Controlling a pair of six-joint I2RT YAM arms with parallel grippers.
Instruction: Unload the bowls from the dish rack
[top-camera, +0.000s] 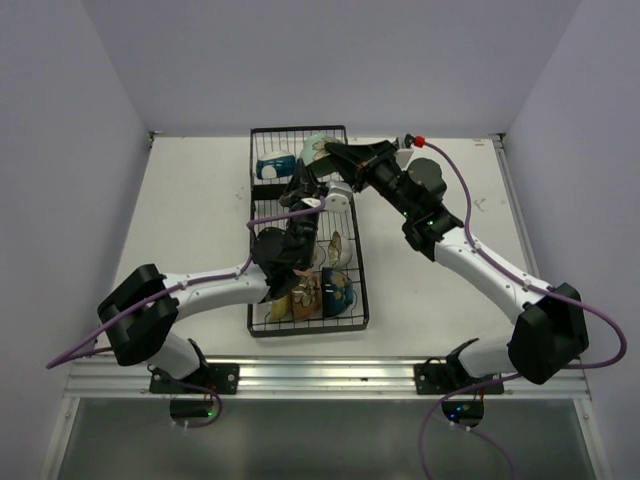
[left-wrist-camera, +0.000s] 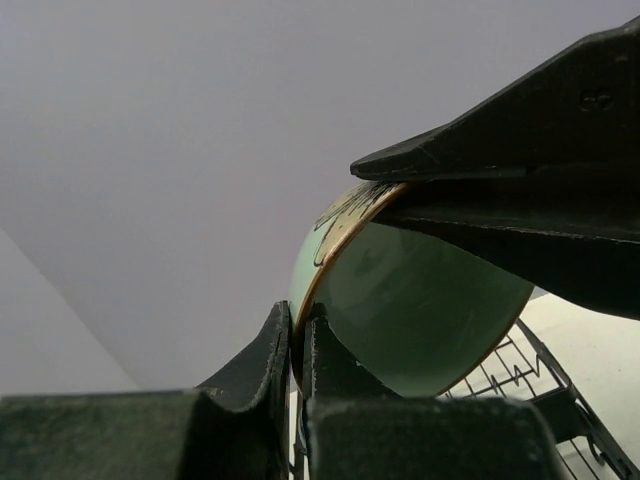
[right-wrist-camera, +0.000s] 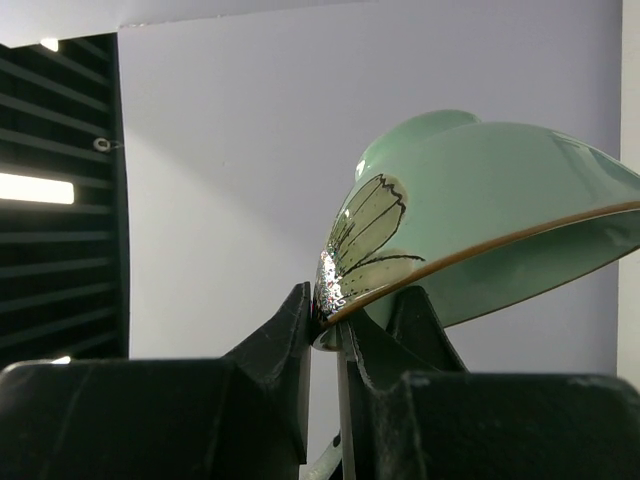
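A pale green bowl (top-camera: 318, 146) with a leaf pattern and a brown rim is held above the far section of the black wire dish rack (top-camera: 358, 290). My left gripper (top-camera: 311, 172) is shut on its rim from the near side; the left wrist view shows the rim pinched between my fingers (left-wrist-camera: 298, 322) and the bowl's inside (left-wrist-camera: 420, 310). My right gripper (top-camera: 332, 153) is shut on the rim from the right; the right wrist view shows the gripper (right-wrist-camera: 325, 312) clamping the patterned edge of the bowl (right-wrist-camera: 480, 190). Both grippers hold the same bowl.
The rack holds a blue-and-white bowl (top-camera: 274, 165) at the far left, a white bowl (top-camera: 337, 203) in the middle, and several patterned bowls (top-camera: 320, 290) standing in the near section. Rack wires show in the left wrist view (left-wrist-camera: 520, 370). White walls enclose the table.
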